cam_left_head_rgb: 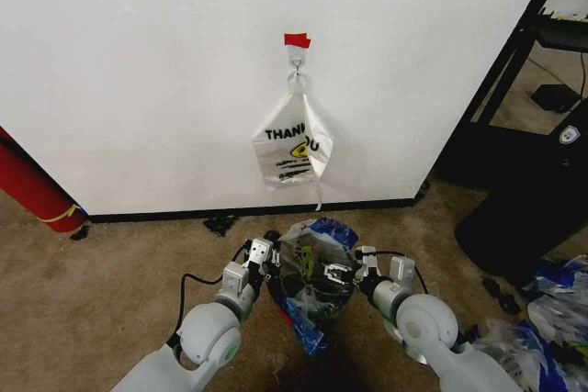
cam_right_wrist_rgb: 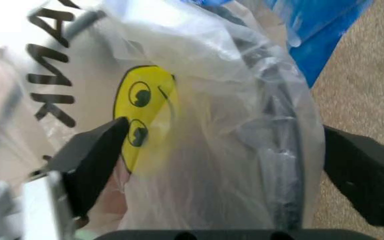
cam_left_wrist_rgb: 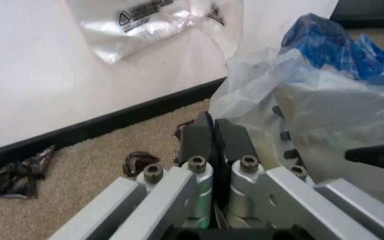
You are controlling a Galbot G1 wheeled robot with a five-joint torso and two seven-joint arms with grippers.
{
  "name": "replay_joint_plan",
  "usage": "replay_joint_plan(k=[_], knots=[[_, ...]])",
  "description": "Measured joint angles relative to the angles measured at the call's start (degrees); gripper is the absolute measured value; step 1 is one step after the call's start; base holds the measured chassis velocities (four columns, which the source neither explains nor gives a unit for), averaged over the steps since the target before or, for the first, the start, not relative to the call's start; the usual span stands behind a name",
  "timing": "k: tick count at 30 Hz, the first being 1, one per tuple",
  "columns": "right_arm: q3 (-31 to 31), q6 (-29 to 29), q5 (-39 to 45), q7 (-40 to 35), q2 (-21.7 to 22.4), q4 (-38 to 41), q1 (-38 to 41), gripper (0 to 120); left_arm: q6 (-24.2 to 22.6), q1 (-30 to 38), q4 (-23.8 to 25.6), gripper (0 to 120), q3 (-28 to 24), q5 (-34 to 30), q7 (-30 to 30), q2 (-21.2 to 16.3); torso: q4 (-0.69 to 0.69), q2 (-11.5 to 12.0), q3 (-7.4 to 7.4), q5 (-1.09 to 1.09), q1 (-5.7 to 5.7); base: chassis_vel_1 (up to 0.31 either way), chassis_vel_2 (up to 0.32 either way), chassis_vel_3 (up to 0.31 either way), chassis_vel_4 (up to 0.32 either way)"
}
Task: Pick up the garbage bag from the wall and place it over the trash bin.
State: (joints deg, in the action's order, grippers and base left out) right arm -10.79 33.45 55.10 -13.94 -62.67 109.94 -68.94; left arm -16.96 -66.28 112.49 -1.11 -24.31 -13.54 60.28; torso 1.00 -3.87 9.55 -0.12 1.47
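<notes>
Head view. The wall (cam_left_head_rgb: 165, 71) fills the upper part of the frame, with a red tape mark (cam_left_head_rgb: 297, 40) and a small hook (cam_left_head_rgb: 296, 61) at upper centre. A white bag (cam_left_head_rgb: 292, 146) with black lettering is hung from the hook. Lower centre, the trash bin (cam_left_head_rgb: 317, 293) is seen on the carpet (cam_left_head_rgb: 92, 282), wrapped in the garbage bag (cam_left_head_rgb: 322, 245) (clear film, blue strips at the rim and at the lower side). The left gripper (cam_left_head_rgb: 267, 255) is placed at the bin's left edge and the right gripper (cam_left_head_rgb: 347, 272) at its right edge. A red cylinder (cam_left_head_rgb: 32, 185) is seen at the left edge, a pile of plastic bags (cam_left_head_rgb: 537, 332) at lower right.

Left wrist view. The left gripper (cam_left_wrist_rgb: 213, 135) is shown at lower centre with its two black fingers (cam_left_wrist_rgb: 197, 137) pressed together; whether film is pinched between them cannot be told. The garbage bag (cam_left_wrist_rgb: 312, 95) is bunched at the right, blue strips at upper right. The black baseboard (cam_left_wrist_rgb: 98, 127) is crossed diagonally through the frame.

Right wrist view. The right gripper (cam_right_wrist_rgb: 225, 155) is shown spread wide, one finger (cam_right_wrist_rgb: 92, 155) at the left, the other at the right edge. Between them the garbage bag (cam_right_wrist_rgb: 212, 165) is stretched over the bin's dark rim (cam_right_wrist_rgb: 282, 150), its yellow smiley face (cam_right_wrist_rgb: 144, 107) at centre left.
</notes>
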Motion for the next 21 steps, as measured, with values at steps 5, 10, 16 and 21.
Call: replay_joint_plan(k=[5,10,16,21], knots=[[-0.62,2.64,1.77,-1.46,-0.49,-0.38,0.67,72,0.0,-0.15,0.01,0,-0.07,0.21,-0.01,0.2,0.0,0.0,0.0,0.0,0.0,0.0,0.0,0.0,0.0],[-1.12,3.74,2.69,-2.92,-0.67,0.2,0.35,55,0.01,-0.45,0.12,0,-0.08,0.32,-0.03,0.12,-0.01,0.0,0.0,0.01,0.0,0.0,0.0,0.0,0.0],[-1.68,3.19,2.44,-3.74,-0.67,1.08,-1.1,34,0.06,-0.6,0.24,0,-0.09,0.45,-0.03,0.24,0.0,0.0,0.0,0.0,0.0,0.0,0.0,0.0,0.0],[-2.14,-0.73,2.34,-6.27,-0.97,2.67,-3.23,13,0.26,-1.67,1.49,0,-0.1,0.6,-0.04,0.43,0.0,0.0,0.0,0.01,0.0,0.0,0.0,0.0,0.0]])
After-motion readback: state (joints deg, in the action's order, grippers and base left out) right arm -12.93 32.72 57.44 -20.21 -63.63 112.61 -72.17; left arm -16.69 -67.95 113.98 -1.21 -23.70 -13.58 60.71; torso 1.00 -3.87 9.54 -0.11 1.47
